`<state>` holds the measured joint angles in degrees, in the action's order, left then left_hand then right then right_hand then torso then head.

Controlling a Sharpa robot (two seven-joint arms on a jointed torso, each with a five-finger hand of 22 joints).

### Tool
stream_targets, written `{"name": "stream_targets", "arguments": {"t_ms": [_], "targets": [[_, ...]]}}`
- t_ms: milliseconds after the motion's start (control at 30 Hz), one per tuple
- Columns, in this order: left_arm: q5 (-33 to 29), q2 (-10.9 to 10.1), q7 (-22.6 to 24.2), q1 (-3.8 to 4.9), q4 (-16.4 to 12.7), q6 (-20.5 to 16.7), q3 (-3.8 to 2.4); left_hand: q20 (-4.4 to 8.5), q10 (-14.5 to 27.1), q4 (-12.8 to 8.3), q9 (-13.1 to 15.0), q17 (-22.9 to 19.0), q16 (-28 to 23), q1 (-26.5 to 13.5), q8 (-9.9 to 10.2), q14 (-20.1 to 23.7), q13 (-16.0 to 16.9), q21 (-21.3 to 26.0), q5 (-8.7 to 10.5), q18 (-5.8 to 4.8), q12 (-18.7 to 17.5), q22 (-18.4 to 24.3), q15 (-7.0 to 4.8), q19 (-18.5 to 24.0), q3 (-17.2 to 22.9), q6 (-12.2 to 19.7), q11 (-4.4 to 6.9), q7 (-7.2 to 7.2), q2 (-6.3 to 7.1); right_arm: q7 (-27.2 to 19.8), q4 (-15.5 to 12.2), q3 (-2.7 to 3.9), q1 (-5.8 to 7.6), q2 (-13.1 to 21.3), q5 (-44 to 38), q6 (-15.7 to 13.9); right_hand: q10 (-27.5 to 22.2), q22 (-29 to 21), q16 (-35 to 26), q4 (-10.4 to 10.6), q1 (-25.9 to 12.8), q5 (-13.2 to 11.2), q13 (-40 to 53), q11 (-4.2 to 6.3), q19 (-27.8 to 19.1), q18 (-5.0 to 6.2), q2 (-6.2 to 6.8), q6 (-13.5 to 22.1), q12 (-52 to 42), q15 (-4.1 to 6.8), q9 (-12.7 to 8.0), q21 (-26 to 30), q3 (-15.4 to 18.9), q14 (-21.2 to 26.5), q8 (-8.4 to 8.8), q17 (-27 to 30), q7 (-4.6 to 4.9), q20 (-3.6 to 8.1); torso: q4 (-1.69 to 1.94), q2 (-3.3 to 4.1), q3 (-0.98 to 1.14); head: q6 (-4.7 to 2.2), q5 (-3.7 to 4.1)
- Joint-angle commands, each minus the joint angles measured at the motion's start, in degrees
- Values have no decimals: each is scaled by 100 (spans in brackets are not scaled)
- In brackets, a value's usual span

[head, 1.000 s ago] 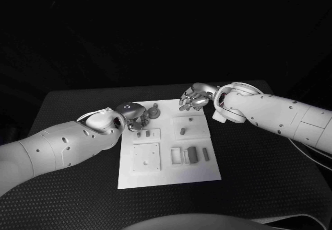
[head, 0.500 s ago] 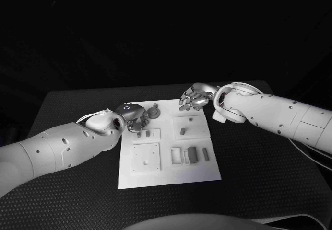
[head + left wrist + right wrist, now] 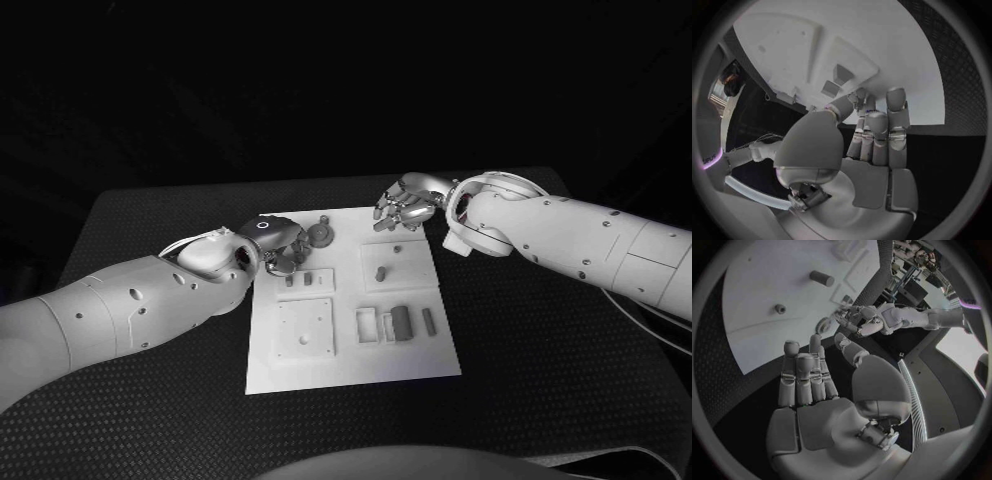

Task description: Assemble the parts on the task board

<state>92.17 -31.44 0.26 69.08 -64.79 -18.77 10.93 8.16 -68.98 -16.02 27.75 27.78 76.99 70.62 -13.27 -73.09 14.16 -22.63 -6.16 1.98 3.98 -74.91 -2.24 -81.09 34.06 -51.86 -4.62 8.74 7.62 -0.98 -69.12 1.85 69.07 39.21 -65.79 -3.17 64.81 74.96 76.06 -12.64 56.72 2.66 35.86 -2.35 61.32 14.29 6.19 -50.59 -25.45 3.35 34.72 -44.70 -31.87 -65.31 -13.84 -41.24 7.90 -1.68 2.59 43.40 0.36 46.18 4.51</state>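
Left hand point(image 3: 283, 252): over the task board's point(image 3: 418, 352) far left corner; my fingers point(image 3: 898, 107) are curled towards the thumb, tips at the board edge. The head view shows something dark near them, but I cannot tell whether I hold anything.
Task board: middle of the tabletop point(image 3: 562, 380), grey parts standing in its blocks, a round part point(image 3: 320, 236) at the far edge.
Right hand point(image 3: 405, 207): over the far right corner, fingers point(image 3: 792, 372) extended side by side, nothing in them.
Step in hand: probably setting a part at the far left; I judge slow lowering best.
Views: my right wrist view shows a peg point(image 3: 822, 278) standing upright; the head view gives the whole layout.
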Motion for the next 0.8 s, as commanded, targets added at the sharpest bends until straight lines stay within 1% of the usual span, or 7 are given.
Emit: {"name": "stream_targets", "arguments": {"t_ms": [33, 233, 367, 600, 700, 800], "targets": [[-32, 3, -3, -3, -8, -22, 2, -42, 56, -1, -10, 9, -8, -1, 26, 2, -7, 35, -6, 672, -28, -101, 36, 2, -35, 70, -7, 4, 56, -46, -7, 1, -2, 3, -2, 22, -31, 95, -7, -7, -42, 21, 6, -27, 8, 71, 21, -48, -23, 33, 5, 14, 5, 18, 28, 9, 96, 24, 1, 3, -3, 1, -1], [-32, -30, -24, -3, -9, -30, 1, -50, 72, -6, -15, 11, -7, 8, 29, 4, -7, 38, -7, 683, -23, -101, 41, 0, -36, 94, -11, 1, 60, -48, -5, 1, -2, 4, -2, 6, -32, 95, -7, -8, -40, 21, 6, -27, 8, 71, 21, -47, -23, 33, 5, 14, 4, 18, 29, 9, 96, 24, -1, 0, -4, -8, -7], [-32, -131, -33, -2, -30, -73, -2, -58, 102, -11, -13, 11, -7, 19, 18, 8, -9, 43, -7, 691, -25, -102, 48, 1, -38, 91, -19, -6, 74, -71, 7, 1, -2, 20, -2, -63, -33, 96, -7, -21, -24, 21, 6, -27, 8, 71, 24, -41, -23, 33, 5, 14, -1, 18, 33, 10, 97, 26, -2, 1, -4, -19, -10], [-64, -266, -57, -1, -61, -105, -9, -74, 158, -15, -18, 13, -8, 32, 15, 15, -14, 52, -3, 705, -27, -103, 63, 2, -45, 121, -35, -9, 119, -87, 7, 0, -2, 58, -2, -152, -35, 97, -5, -60, 15, 21, 5, -29, 10, 71, 32, -30, -22, 31, 6, 11, -10, 17, 41, 10, 100, 30, 9, -2, -4, -27, -14], [-78, -340, -88, -1, -96, -115, -21, -82, 191, -15, -23, 13, -9, 42, 19, 18, -17, 57, 3, 712, -29, -102, 72, 1, -46, 146, -44, -11, 138, -104, 17, 0, -2, 78, -23, -227, -40, 98, -3, -102, 57, 21, 3, -32, 13, 71, 39, -18, -19, 28, 5, 9, -17, 15, 49, 10, 103, 33, 6, 2, -6, -35, -21], [-131, -436, -118, 2, -139, -87, -39, -93, 232, -11, -31, 13, -12, 45, 31, 24, -22, 64, 16, 719, -32, -101, 83, 5, -50, 187, -56, -3, 166, -129, 42, 0, -2, 106, -90, -306, -52, 100, -1, -199, 152, 21, -2, -37, 13, 71, 61, -5, -12, 24, 7, 4, -33, 16, 58, 10, 108, 37, 4, 2, -10, -44, -21]]}}
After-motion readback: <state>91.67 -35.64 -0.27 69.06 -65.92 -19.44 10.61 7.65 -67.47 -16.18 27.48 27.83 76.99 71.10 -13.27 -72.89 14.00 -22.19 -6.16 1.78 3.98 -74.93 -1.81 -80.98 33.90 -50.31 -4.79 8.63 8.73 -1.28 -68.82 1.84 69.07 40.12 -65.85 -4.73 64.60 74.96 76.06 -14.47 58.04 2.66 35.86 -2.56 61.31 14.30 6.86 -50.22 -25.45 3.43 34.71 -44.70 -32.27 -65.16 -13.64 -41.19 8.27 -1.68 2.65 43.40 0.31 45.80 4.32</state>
